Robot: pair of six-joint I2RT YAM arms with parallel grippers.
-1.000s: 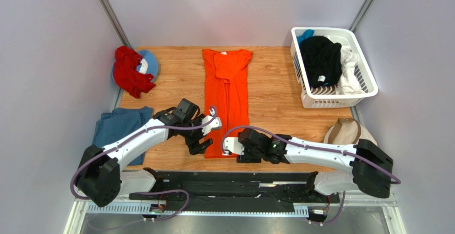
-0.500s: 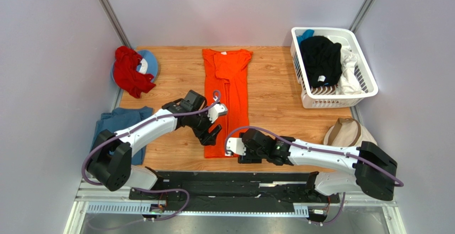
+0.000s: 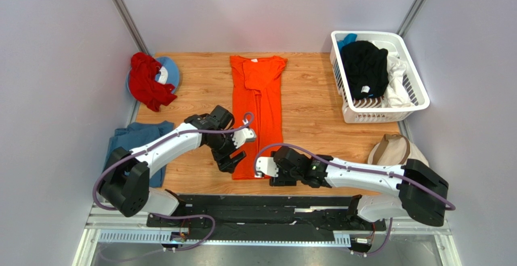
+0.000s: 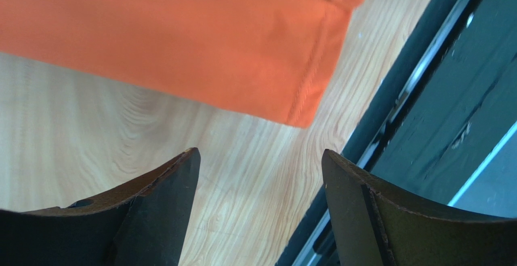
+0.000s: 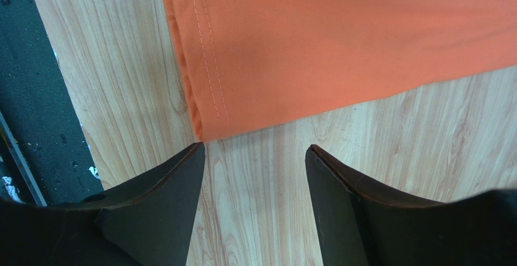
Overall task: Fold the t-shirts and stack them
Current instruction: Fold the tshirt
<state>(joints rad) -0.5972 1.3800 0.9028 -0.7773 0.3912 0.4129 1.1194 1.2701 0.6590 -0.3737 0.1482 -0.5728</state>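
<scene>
Left and right jaws gape empty by the orange t-shirt [image 3: 261,96].

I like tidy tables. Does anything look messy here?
Yes. The blue t-shirt hangs over the left edge of the table, and a red cloth lies crumpled at the far left. The orange t-shirt lies flat.

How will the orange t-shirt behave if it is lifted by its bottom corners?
The orange t-shirt is probably floppy: it lies flat as thin folded cloth, so the rest would hang. Being so thin, it is likely light. Its folded sides may fall open, since nothing visible holds them.
</scene>
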